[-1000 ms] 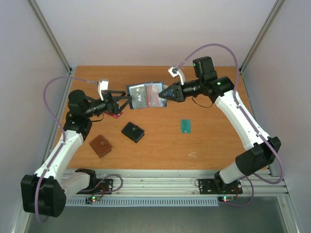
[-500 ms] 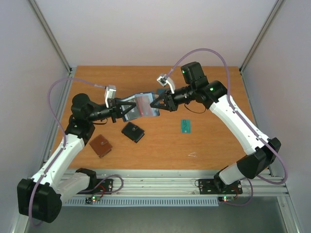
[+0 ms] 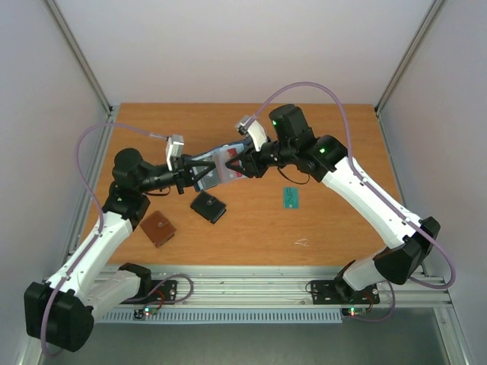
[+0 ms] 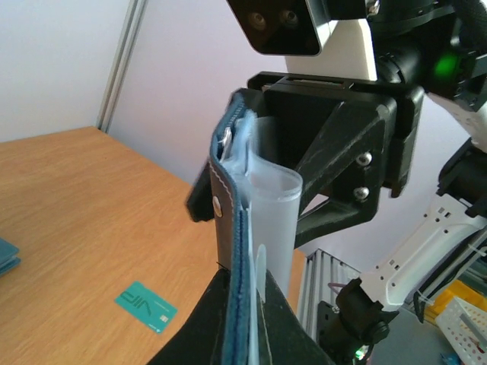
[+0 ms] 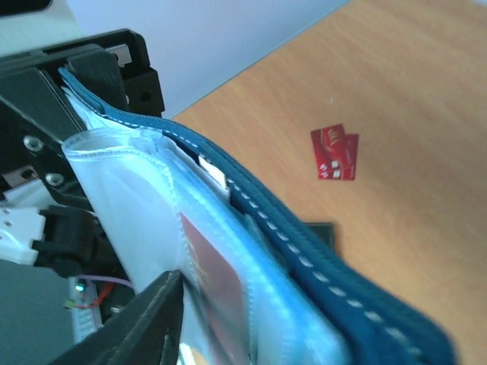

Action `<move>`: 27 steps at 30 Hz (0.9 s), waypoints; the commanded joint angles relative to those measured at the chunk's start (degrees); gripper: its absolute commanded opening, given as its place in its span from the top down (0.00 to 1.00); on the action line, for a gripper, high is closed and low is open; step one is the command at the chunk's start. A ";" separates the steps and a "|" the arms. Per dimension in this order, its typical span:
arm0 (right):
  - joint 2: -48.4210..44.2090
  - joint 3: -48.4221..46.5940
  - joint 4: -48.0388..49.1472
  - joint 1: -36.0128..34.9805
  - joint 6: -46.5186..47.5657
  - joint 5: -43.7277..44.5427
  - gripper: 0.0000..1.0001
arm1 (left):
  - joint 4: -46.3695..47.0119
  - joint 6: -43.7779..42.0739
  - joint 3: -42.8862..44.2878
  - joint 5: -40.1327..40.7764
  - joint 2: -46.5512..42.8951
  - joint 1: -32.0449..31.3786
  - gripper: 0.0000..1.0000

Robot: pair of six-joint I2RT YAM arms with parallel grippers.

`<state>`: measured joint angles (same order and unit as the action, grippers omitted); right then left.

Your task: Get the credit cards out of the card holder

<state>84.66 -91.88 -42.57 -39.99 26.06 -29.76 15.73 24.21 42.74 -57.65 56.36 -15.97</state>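
**A:** What's lying around, left to right?

**B:** Top view. The brown wallet [image 3: 157, 228] is flat on the table [image 3: 335, 228], at 7 o'clock from the card holder [image 3: 219, 169]. The black wallet [image 3: 208, 207] is at 6 o'clock from the holder and just beside it in that view. The teal card [image 3: 291, 198] is at 4 o'clock, well apart, lying flat near the right forearm. The right wrist view shows the red card [image 5: 335, 153] flat on the table, beyond the holder's edge at 1 o'clock. Nothing sits between the grippers except the holder.

**A:** Holder versus grippers?

**B:** It's up off the table, standing on edge between the two. The left gripper [image 3: 199, 173] is at its 9 o'clock, pressed together on the near edge and pinching the holder. The right gripper [image 3: 242, 164] is at its 3 o'clock, with fingers on either side of the far edge. It's not clamped, just straddling.

**A:** Materials?

**B:** The outer skin is navy with pale stitching along the rim and a metal snap stud. Inside are clear blue-grey plastic pockets, soft and bowed outward, one curling into a tube shape. A reddish shape [image 5: 221, 289] shows through one pocket, too blurred to tell what it is. The cards are thin rigid rectangles; the teal one has pale print and the red one has pale marks. The tabletop is orange-brown wood grain.
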 commanded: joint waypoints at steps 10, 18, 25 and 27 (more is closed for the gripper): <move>-4.44 1.43 -0.35 1.05 4.44 -7.38 0.23 | 9.64 3.71 -0.81 0.90 -2.92 -1.35 1.00; -5.28 -0.12 -7.07 4.38 6.79 -16.82 0.09 | 10.06 4.18 -0.88 0.72 -3.10 -1.37 1.00; -6.43 0.84 -7.17 7.35 6.51 -16.57 0.11 | 10.08 4.35 -1.06 0.58 -3.38 -1.43 1.00; -7.14 0.63 -7.73 8.73 6.61 -17.67 0.10 | 10.14 4.31 -1.08 0.52 -3.43 -1.36 1.00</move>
<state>79.96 -90.59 -49.30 -33.43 31.83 -44.91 20.86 28.29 42.17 -57.14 54.33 -17.08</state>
